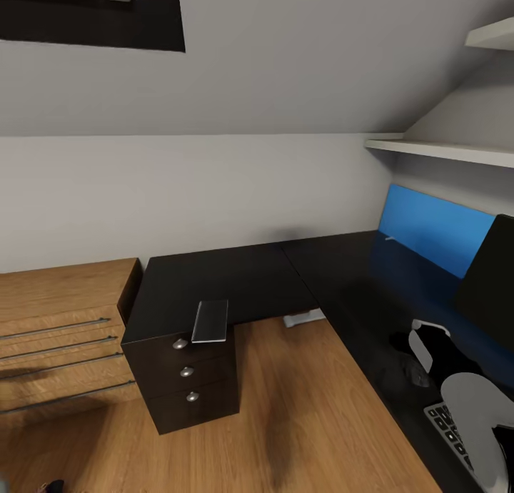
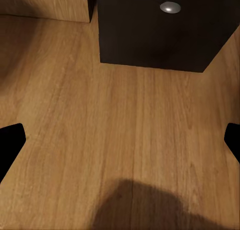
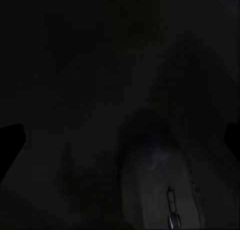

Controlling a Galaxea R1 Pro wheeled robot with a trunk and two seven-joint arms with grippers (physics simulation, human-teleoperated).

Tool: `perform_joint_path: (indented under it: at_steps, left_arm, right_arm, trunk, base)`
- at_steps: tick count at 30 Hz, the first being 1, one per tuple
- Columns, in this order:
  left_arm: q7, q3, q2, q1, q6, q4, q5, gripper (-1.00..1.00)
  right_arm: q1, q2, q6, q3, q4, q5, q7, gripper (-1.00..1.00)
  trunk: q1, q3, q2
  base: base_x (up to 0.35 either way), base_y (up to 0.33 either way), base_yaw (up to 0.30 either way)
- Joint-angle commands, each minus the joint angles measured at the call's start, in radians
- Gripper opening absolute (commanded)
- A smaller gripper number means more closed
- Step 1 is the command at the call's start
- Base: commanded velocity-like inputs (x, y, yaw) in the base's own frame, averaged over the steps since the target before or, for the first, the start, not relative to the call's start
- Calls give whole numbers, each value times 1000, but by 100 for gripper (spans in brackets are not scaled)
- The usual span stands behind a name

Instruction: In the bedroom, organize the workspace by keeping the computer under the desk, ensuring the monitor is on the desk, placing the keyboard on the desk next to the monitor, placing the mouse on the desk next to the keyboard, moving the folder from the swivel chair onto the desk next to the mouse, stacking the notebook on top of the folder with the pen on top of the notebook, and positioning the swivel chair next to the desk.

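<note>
Head view: the black L-shaped desk (image 1: 235, 275) wraps the corner, monitor (image 1: 492, 282) at far right, keyboard (image 1: 451, 423) at the near right edge. Left wrist view: left gripper (image 2: 120, 140) spread wide, holding nothing, over wood floor (image 2: 100, 120). Right wrist view: right gripper (image 3: 120, 140) wide apart above the mouse (image 3: 157, 185), nothing held.

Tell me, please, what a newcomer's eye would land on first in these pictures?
Most striking is the L-shaped desk with its black top, filling the room's corner under a sloped ceiling, its bright blue back panel glowing at the right. A small grey flat object lies at the desk's near edge above the black drawers with round silver knobs. A light wooden drawer unit stands to the left.
</note>
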Motion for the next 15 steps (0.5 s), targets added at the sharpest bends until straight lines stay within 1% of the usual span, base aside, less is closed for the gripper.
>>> perform_joint_path:
  at_steps: [1,5,7,9,11,12,13,14,15]
  left_arm:
    - [-8,6,-1,-1,-2,1,4,100]
    - [-8,6,-1,-1,-2,1,3,100]
    - [-9,6,-1,-1,-2,1,3,100]
    - [-9,5,-1,0,-2,1,3,100]
    - [-9,5,-1,-1,-2,1,3,100]
    - [-9,4,-1,-1,-2,1,2,100]
    - [-9,4,-1,-1,-2,1,2,100]
    - [-9,4,-1,-1,-2,1,2,100]
    - [-10,4,-1,-1,-2,1,2,100]
  right_arm:
    - [0,0,1,0,-2,-11,-7,100]
    - [0,2,-27,0,-2,-11,-7,100]
    - [0,7,-42,1,0,-10,-7,100]
    - [0,29,-53,1,0,-6,-8,100]
    - [0,65,-71,3,0,4,-9,100]
    - [0,73,-77,3,0,8,-9,100]
    - [0,86,-92,4,1,20,-9,100]
    - [0,92,-99,4,1,27,-9,100]
    - [0,102,-114,4,2,43,-9,100]
  trunk:
    - [0,-1,-1]
    - [0,-1,-1]
    - [0,-1,-1]
    - [0,-1,-1]
    - [0,-1,-1]
    - [0,-1,-1]
    - [0,-1,-1]
    - [0,-1,-1]
    - [0,-1,-1]
  base:
    - [0,0,201]
    - [0,0,233]
    - [0,0,248]
    - [0,0,251]
    - [0,0,253]
    - [0,0,254]
    - [0,0,255]
    - [0,0,255]
    - [0,0,255]
